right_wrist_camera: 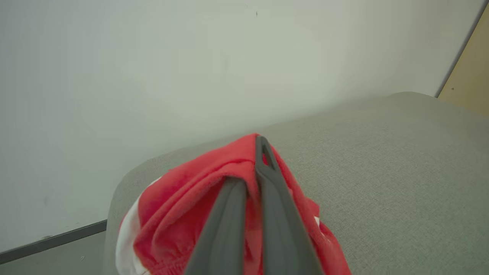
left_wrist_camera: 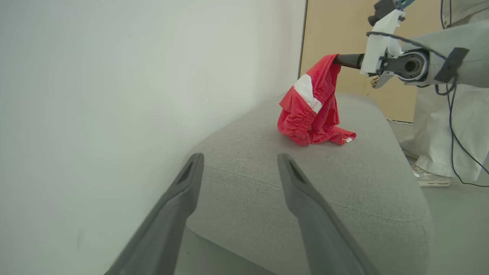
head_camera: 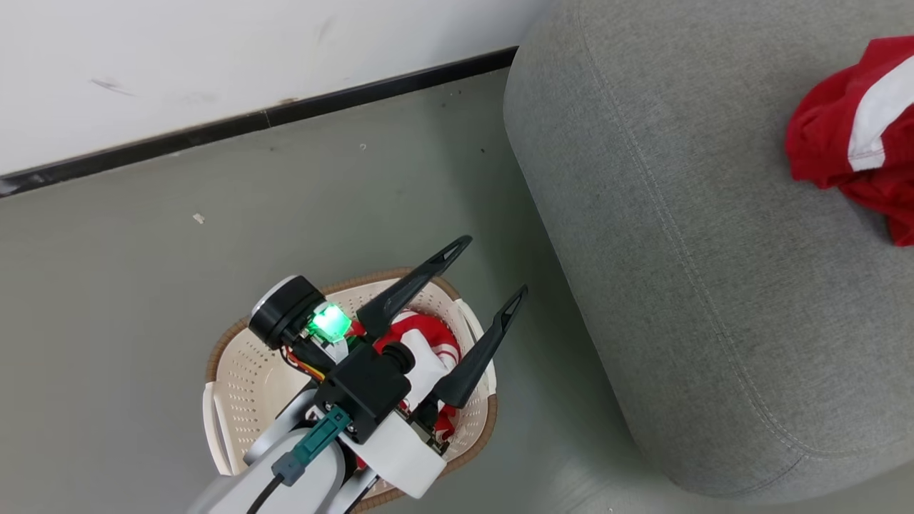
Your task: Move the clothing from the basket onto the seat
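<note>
Left claw: the left claw (head_camera: pixel 496 264) stands spread wide and holds nothing. It is poised above the basket (head_camera: pixel 239 385), with its fingers pointing toward the seat (head_camera: pixel 678 214).
Right claw: the right claw (right_wrist_camera: pixel 250 172) is pinched tight on a fold at the top of a red garment (right_wrist_camera: pixel 179 206).
Held garment: it is red with a white panel. It hangs bunched from the right claw, and its lower folds rest on top of the seat.
Basket: cream, perforated, with a brown rim. It stands on the grey floor (head_camera: pixel 143 285) near the seat's rounded corner, not touching it.
Basket contents: a second red garment (head_camera: pixel 428 332) with white stripes lies crumpled inside, partly hidden by the left arm.
Seat: a large grey cushion set close to the white wall (head_camera: pixel 214 57), which has dark skirting.
Background: a person's pale trouser legs (left_wrist_camera: pixel 447 133) and a shoe show beyond the seat in the left wrist view.
</note>
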